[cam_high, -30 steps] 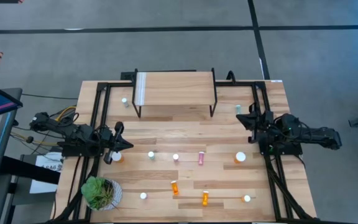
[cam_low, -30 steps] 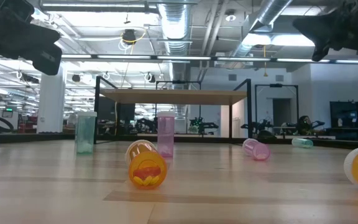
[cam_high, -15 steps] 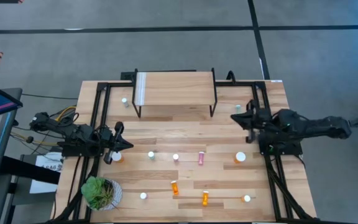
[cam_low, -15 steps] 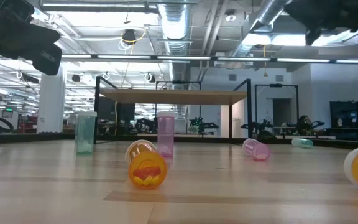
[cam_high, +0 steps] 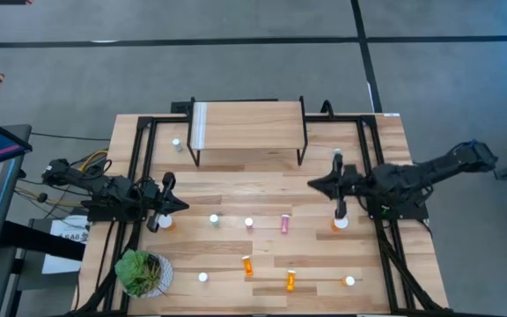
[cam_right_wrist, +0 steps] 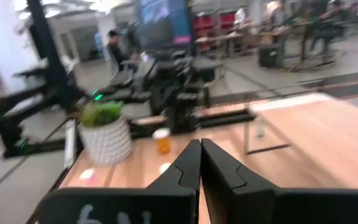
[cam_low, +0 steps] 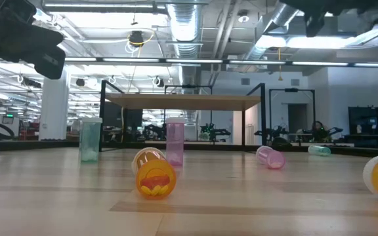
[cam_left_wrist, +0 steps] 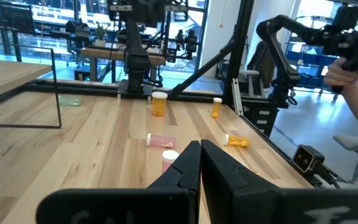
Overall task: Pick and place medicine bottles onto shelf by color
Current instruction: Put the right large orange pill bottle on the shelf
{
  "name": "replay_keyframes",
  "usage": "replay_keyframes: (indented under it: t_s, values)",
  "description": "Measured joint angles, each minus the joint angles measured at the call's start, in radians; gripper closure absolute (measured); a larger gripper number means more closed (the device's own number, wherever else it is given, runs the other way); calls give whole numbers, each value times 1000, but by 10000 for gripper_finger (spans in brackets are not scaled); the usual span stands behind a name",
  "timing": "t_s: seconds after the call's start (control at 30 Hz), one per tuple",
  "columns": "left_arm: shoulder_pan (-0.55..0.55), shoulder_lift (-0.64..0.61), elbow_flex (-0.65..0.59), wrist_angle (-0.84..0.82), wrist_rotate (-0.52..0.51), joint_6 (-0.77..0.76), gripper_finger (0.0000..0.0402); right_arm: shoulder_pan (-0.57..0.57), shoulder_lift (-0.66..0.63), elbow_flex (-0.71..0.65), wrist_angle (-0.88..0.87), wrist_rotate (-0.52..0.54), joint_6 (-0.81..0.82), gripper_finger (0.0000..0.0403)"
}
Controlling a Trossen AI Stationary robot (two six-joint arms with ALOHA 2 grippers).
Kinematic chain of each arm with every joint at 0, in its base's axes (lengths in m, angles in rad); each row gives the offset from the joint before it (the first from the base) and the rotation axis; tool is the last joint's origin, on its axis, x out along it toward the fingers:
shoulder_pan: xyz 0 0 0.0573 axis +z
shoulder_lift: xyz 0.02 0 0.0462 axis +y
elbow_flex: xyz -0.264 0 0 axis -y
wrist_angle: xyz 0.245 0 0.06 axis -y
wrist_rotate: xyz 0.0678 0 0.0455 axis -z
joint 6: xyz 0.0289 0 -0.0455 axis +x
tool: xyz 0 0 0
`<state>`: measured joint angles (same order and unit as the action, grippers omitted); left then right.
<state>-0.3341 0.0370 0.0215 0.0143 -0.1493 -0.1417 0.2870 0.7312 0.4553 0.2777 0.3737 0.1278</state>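
High view showed the right gripper [cam_high: 339, 187] shut and empty, at twelve o'clock from the wide orange bottle [cam_high: 340, 224] standing far from the shelf [cam_high: 246, 128]. Going down shut, it could tip that bottle. The left gripper [cam_high: 167, 204] waited, shut and empty.

Bright even overhead light; motion-blurred right wrist view.

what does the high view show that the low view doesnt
Only the high view shows the potted plant at the table's near left corner, both arms whole, the left gripper and the right gripper shut and empty, and the bare shelf top. Only the low view shows the room behind the table. Both show that the near orange bottle lies on its side while a green one and a pink one stand upright. Both show the shelf and scattered bottles.
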Motion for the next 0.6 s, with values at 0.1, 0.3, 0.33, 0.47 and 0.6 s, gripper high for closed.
replay_keyframes:
  t_s: [0.1,0.3,0.33,0.47,0.6]
  values:
    - [0,0,0,0,0,0,401,48,65,0,-25,50,26,365]
    - [0,0,0,0,0,0,401,131,178,0,0,248,74,365]
    - [0,0,0,0,0,0,401,143,183,0,-2,296,59,365]
    - [0,0,0,0,0,0,401,179,172,43,-40,427,-43,369]
    - [0,0,0,0,0,0,401,200,143,154,-141,433,-119,381]
